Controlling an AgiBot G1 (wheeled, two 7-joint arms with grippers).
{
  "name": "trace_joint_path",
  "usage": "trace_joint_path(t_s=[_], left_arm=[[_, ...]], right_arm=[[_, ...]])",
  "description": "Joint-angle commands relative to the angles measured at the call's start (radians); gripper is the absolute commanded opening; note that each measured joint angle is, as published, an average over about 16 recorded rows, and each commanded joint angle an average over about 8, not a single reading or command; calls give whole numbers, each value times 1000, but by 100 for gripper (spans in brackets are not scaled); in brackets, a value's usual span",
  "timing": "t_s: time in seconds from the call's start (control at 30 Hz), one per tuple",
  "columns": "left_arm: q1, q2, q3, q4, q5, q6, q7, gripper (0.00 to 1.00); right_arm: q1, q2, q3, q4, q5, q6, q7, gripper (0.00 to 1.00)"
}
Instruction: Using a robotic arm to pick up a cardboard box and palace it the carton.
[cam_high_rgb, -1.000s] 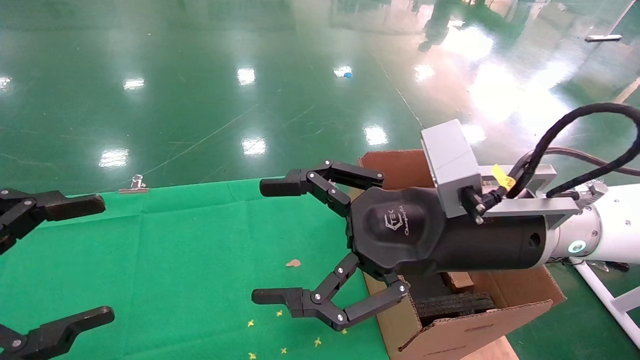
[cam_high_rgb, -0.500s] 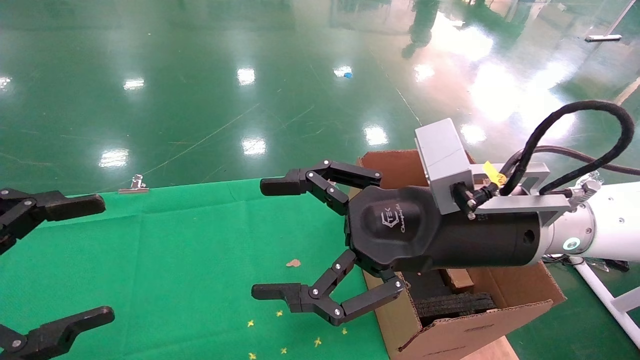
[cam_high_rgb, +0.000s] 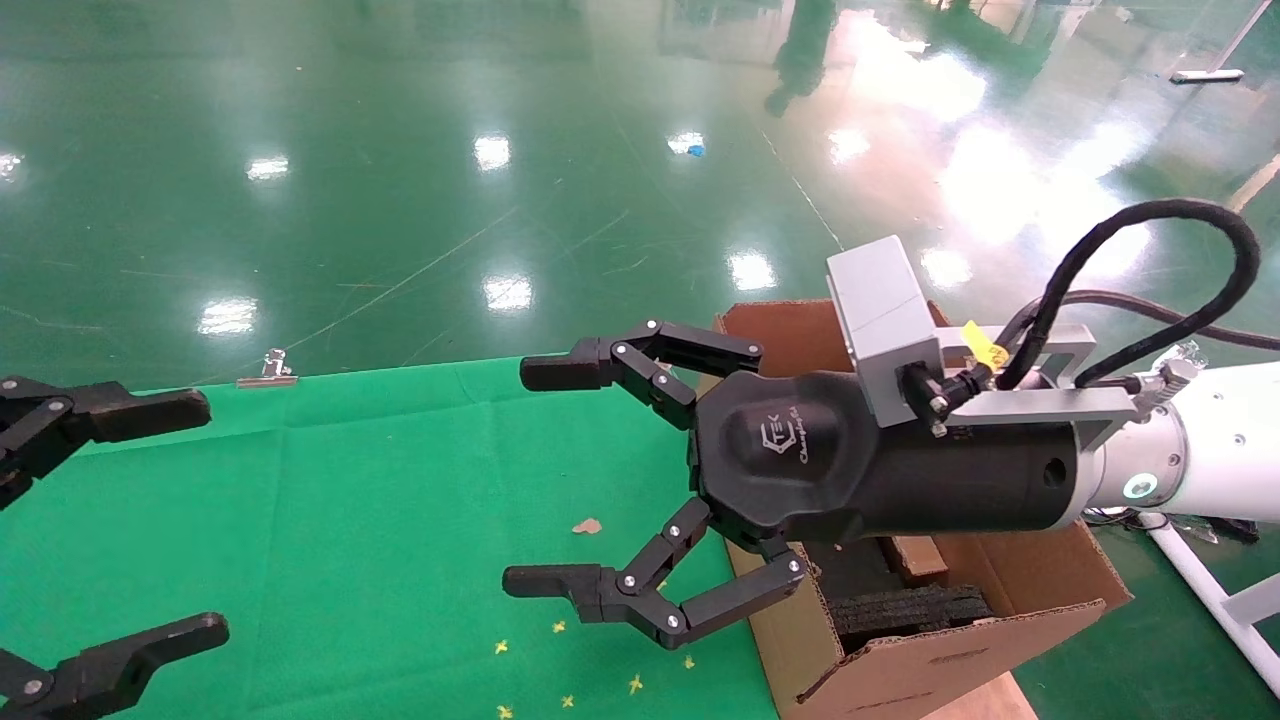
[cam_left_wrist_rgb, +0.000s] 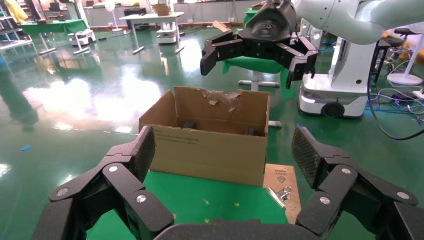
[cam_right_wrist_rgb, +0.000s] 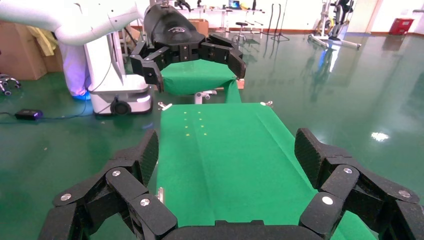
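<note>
Two spread, empty pincers, right (cam_high_rgb: 540, 480), left (cam_high_rgb: 180, 515); carton's (cam_left_wrist_rgb: 210, 150) torn flap only left-wrist-visible.

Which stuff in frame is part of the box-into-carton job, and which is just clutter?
Job:
- right gripper, jaws open, beside the carton
- carton, flaps up, black foam inserts inside
- slim cardboard box: not in view on the cloth

Lying about:
- left gripper, open, at the table's left edge
- binder clip
- brown scrap
- yellow specks
- green cloth
</note>
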Motion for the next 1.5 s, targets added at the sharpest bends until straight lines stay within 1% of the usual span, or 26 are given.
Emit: trace_joint_path(t_s=[0.03,1.5], left_arm=[[0,0,0,0,0,0,0,100],[0,0,0,0,0,0,0,100]], right_arm=[[0,0,-1,0,0,0,0,100],[2,0,-3,-2,-1,1,1,100]])
